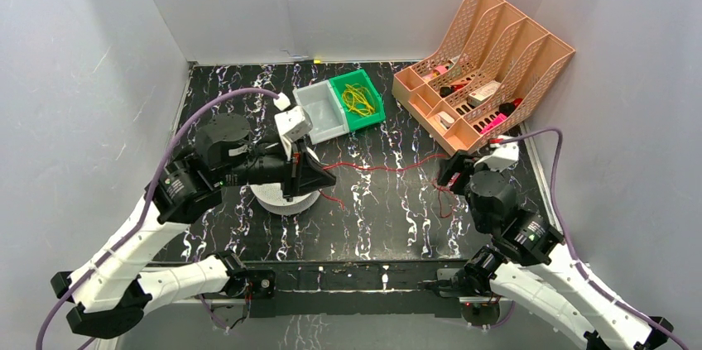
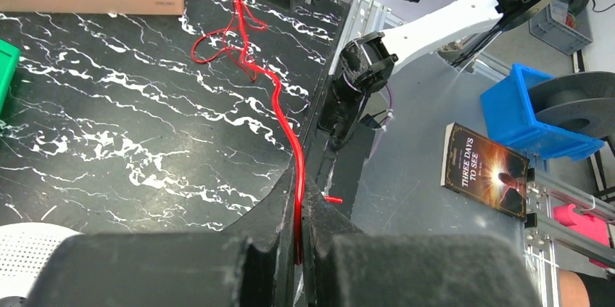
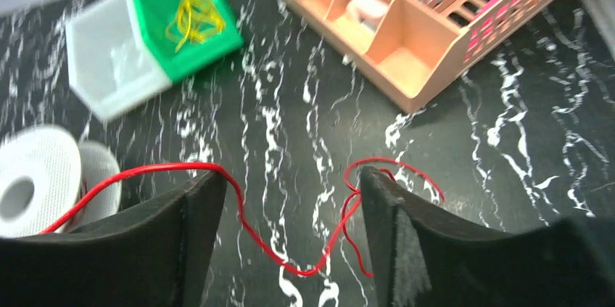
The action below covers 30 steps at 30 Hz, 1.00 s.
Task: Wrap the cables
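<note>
The left tool (image 2: 299, 223) is pinched nearly shut on the cables (image 1: 387, 169), probably to lead the red strand round the white spool (image 1: 286, 199) just beneath it, centre-left in the top view. The strand runs slack across the mid tabletop (image 1: 381, 226) to loose loops under the right tool (image 3: 290, 205), which is spread wide and holds nothing. The green bin (image 1: 362, 102) and file rack (image 1: 488, 52) sit close together in the upper frame. The loops could snag.
</note>
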Each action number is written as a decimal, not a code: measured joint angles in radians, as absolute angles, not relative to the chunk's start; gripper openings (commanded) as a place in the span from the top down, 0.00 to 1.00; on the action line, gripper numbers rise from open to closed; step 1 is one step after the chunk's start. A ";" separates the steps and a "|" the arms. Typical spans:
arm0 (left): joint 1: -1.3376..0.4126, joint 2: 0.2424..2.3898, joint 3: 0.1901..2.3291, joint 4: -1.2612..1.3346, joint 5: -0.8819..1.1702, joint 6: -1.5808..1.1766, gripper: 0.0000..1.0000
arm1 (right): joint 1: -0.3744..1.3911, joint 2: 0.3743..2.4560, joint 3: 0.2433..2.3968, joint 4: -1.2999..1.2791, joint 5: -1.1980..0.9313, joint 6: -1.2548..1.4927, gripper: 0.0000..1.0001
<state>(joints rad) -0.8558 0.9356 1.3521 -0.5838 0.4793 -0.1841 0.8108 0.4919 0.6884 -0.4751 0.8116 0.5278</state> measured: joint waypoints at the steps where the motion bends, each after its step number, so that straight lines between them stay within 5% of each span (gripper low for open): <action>1: -0.856 0.940 1.349 -0.584 0.481 -0.184 1.00 | 0.810 0.487 0.675 -0.484 0.784 0.534 0.18; 11: -0.856 0.999 1.311 -0.604 0.505 -0.174 1.00 | 0.806 0.498 0.691 -0.458 0.351 0.437 0.08; 19: -0.856 1.016 1.308 -0.643 0.511 -0.152 1.00 | 0.805 0.637 0.941 -0.435 -0.027 0.233 0.05; 30: -0.856 1.034 1.302 -0.665 0.580 -0.132 1.00 | 0.805 0.774 0.994 -0.302 -0.453 0.167 0.19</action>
<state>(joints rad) -0.8558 1.0336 1.3022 -0.6647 0.5804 -0.1318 0.8055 0.7742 0.9936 -0.3019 -0.4530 0.1673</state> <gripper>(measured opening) 0.010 0.848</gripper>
